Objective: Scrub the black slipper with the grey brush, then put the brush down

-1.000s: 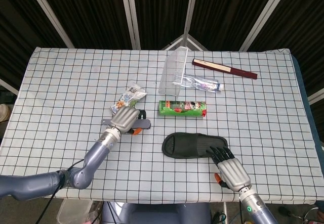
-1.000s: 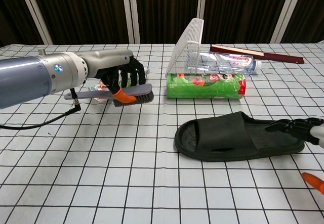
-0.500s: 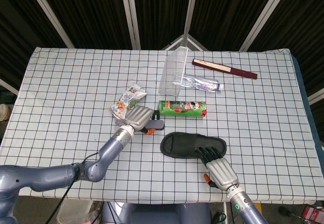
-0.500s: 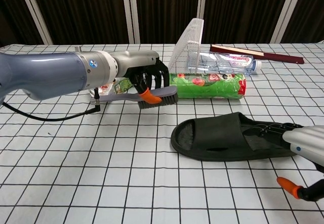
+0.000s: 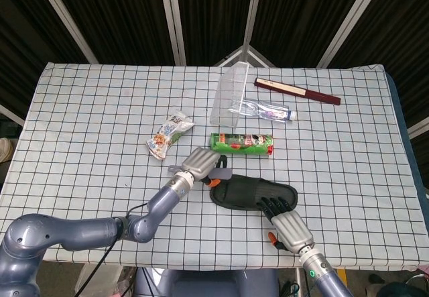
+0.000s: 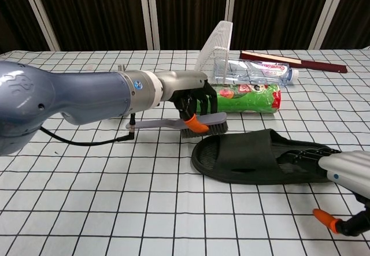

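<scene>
The black slipper (image 5: 248,193) (image 6: 254,163) lies flat near the table's front, toe end to the left. My left hand (image 5: 201,163) (image 6: 193,100) grips the grey brush (image 6: 185,125) (image 5: 221,174) by its head, bristles down. The brush head hovers at the slipper's left end, just above its rim. My right hand (image 5: 281,218) (image 6: 341,172) rests with its fingers on the slipper's right part, pinning it to the table.
A green snack pack (image 5: 241,143) (image 6: 243,98) lies just behind the slipper. Further back stand a clear plastic rack (image 5: 229,96), a water bottle (image 5: 268,111) and a dark red stick (image 5: 297,91). A small snack bag (image 5: 167,134) lies to the left.
My left hand has carried the brush rightward from beside the snack bag to the slipper's left end. My right hand slid further onto the slipper, which shifted slightly left.
</scene>
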